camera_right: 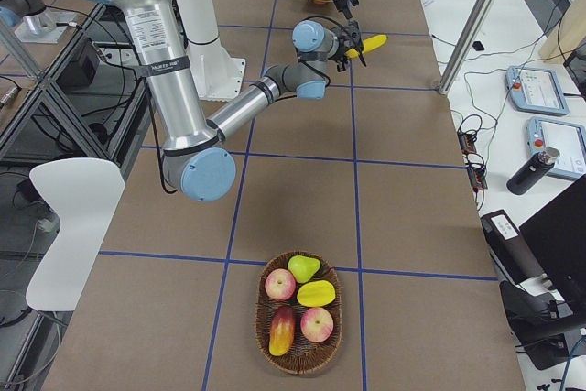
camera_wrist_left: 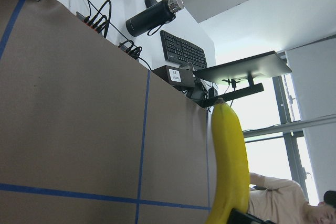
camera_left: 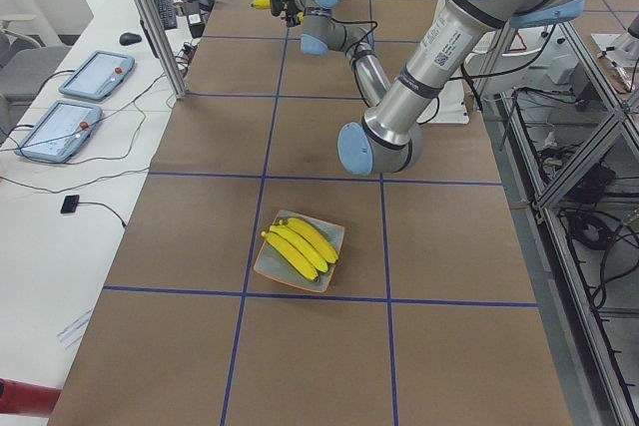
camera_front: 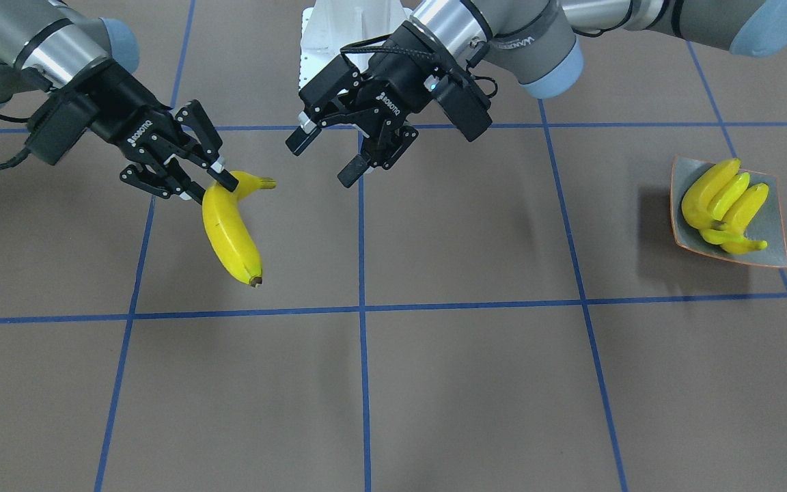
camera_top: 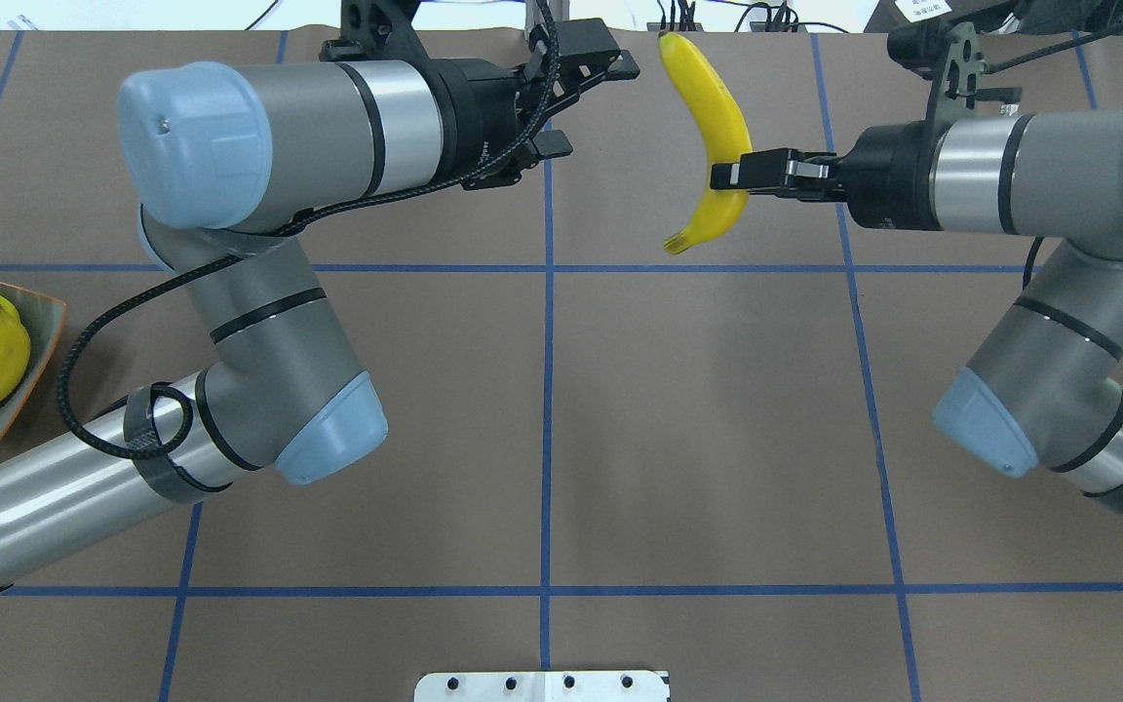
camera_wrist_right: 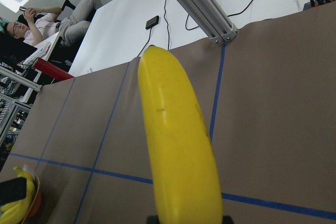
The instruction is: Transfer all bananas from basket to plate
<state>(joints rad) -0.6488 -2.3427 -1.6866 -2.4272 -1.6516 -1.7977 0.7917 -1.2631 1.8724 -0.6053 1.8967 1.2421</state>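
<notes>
— What is the right claw (camera_front: 208, 188) doing?

— It is pinched tight on one banana (camera_front: 229, 236), close to the stem end. The banana is up in the air over the brown table (camera_front: 434, 383), not touching it.

— Which way does the banana point?

— Its long way runs from near the robot to far from it, across the claw that holds it. The stem is the near end. The long fat end sticks out free on the far side.

— And the left claw (camera_front: 324, 158)?

— It is wide open with nothing in it. It is just beside the banana, on the plate's side, but not touching.

— Where is the plate (camera_front: 772, 232)?

— Way over at the robot's left, with three bananas (camera_front: 721, 201) on it. The left arm is the nearer one to it.

— So what comes next?

— I think the left claw should close on the free fat part, then carry it over. The basket (camera_right: 262, 313) has other fruit but no bananas that I can see.
</notes>
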